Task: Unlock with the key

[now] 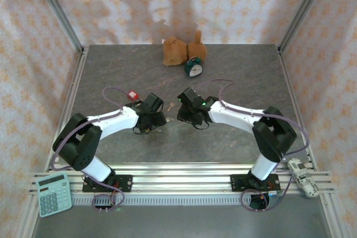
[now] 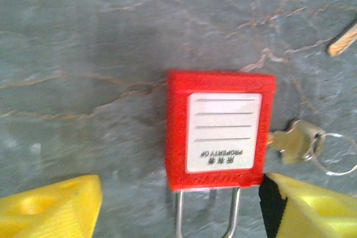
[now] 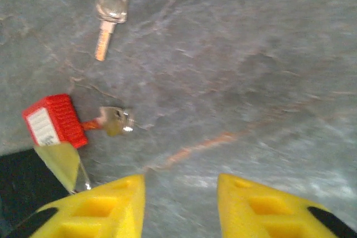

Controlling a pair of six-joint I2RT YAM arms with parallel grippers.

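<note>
The red padlock [image 2: 220,129] lies flat on the desk [image 2: 83,37] at frame centre, a key [image 2: 295,140] seemingly seated in its right side. The left pincer [image 2: 181,199] gapes astride the shackle [image 2: 235,215] at the lower edge. The right pincer [image 3: 181,193] gapes over the desk.

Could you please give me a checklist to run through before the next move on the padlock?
1. Padlock gripped: not ok; left gripper open, its fingers astride the shackle, not closed on it.
2. Key seated in the lock: cannot tell; its head sits against the body's side.
3. Right gripper open and empty: ok.
4. Right gripper lined up on the key: not ok; the key lies off to one side, not between its fingers.
5. Spare key clear of the padlock: ok.
</note>
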